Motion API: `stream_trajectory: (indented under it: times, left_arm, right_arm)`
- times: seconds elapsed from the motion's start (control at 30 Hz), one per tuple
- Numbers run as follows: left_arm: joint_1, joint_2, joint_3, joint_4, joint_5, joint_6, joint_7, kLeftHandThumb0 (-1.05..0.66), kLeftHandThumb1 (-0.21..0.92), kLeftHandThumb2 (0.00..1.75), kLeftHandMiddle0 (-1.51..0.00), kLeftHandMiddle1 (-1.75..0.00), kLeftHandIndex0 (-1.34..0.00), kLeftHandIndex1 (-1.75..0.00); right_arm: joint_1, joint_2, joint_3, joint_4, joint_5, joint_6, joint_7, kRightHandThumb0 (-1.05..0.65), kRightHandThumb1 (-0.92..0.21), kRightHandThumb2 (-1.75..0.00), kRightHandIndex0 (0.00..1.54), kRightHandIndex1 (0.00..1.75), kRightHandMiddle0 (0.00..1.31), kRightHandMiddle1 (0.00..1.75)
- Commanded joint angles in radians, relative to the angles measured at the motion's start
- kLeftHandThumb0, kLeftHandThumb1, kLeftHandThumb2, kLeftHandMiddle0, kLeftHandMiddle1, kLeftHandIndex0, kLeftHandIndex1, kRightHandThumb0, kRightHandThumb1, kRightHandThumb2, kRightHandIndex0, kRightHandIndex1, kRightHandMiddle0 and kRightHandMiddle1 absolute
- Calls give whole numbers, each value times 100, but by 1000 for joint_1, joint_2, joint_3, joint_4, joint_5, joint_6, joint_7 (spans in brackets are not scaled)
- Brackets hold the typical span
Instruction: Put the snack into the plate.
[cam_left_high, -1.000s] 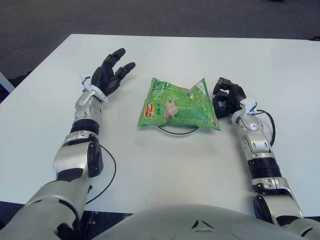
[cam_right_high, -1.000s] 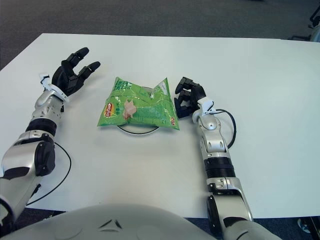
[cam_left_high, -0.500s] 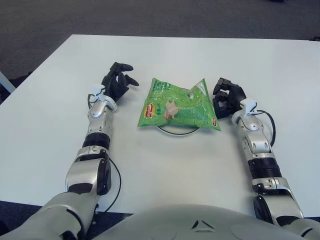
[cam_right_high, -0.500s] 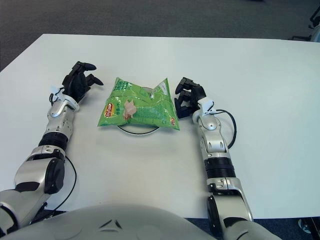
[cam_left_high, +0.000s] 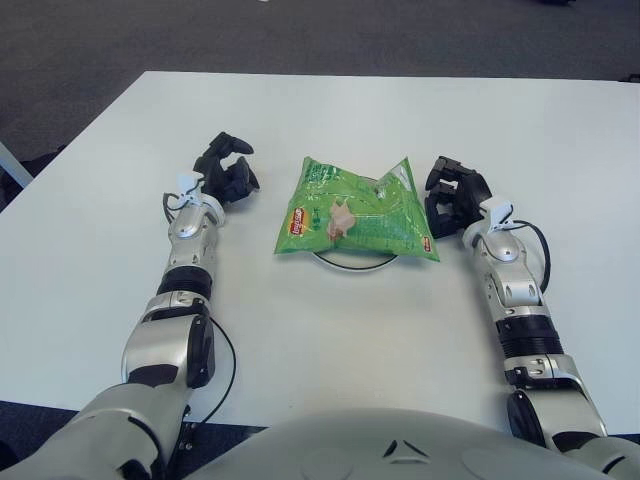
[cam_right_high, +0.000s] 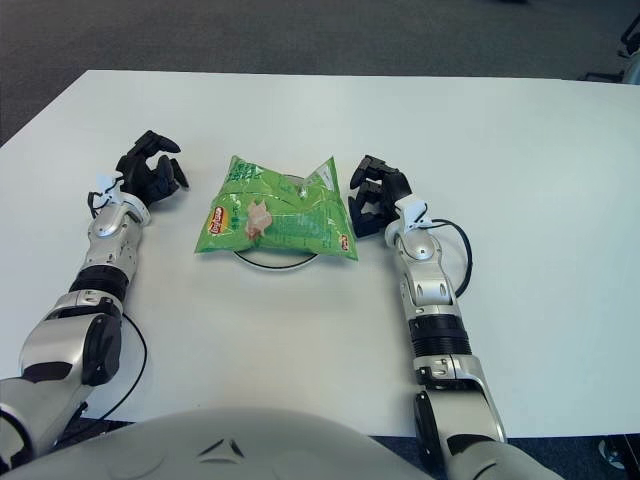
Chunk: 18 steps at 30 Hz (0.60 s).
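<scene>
Office or lab room, plain white table (cam_left_high: 330, 330), dark grey carpet floor (cam_left_high: 300, 35)

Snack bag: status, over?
Snack bag lying across the plate. Left hand curled, empty, left of it. Right hand curled beside its right edge. Nothing obstructing.

snack bags: 1, green (cam_left_high: 358, 210) | plates: 1, white, mostly covered by the bag (cam_left_high: 352, 264) | robot hands: 2, left robot hand (cam_left_high: 226, 171) and right robot hand (cam_left_high: 455, 194) | surfaces: 1, white (cam_left_high: 350, 330)
</scene>
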Motion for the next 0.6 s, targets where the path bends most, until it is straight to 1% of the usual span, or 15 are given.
stream_trajectory:
  times: [0.0, 0.2, 0.3, 0.4, 0.57]
  left_arm:
    - [88, -18, -6, 42, 7, -13, 7, -51, 24, 141, -121, -175, -67, -175]
    - [115, -26, -24, 16, 15, -36, -21, -53, 20, 146, -126, -175, -71, -175]
    - [127, -29, -34, 1, 17, -41, -33, -53, 19, 147, -128, -175, -72, -175]
    - [139, -31, -42, -17, 18, -27, -37, -53, 19, 147, -130, -175, -72, -175]
    - [153, -34, -49, -41, 16, -9, -38, -54, 19, 147, -131, -175, -72, -175]
  right_arm:
    - [97, -8, -2, 83, -15, 95, 4, -1, 7, -175, 90, 175, 69, 171]
    - [103, 10, -28, 81, 8, 76, -4, -1, 4, -173, 88, 175, 65, 174]
    - [106, 23, -49, 86, 21, 46, -14, 0, -1, -168, 84, 175, 61, 174]
    - [103, 34, -66, 103, 29, 9, -32, 0, -3, -165, 83, 175, 59, 175]
    - [102, 43, -79, 115, 28, -20, -49, 0, -1, -167, 84, 175, 60, 175]
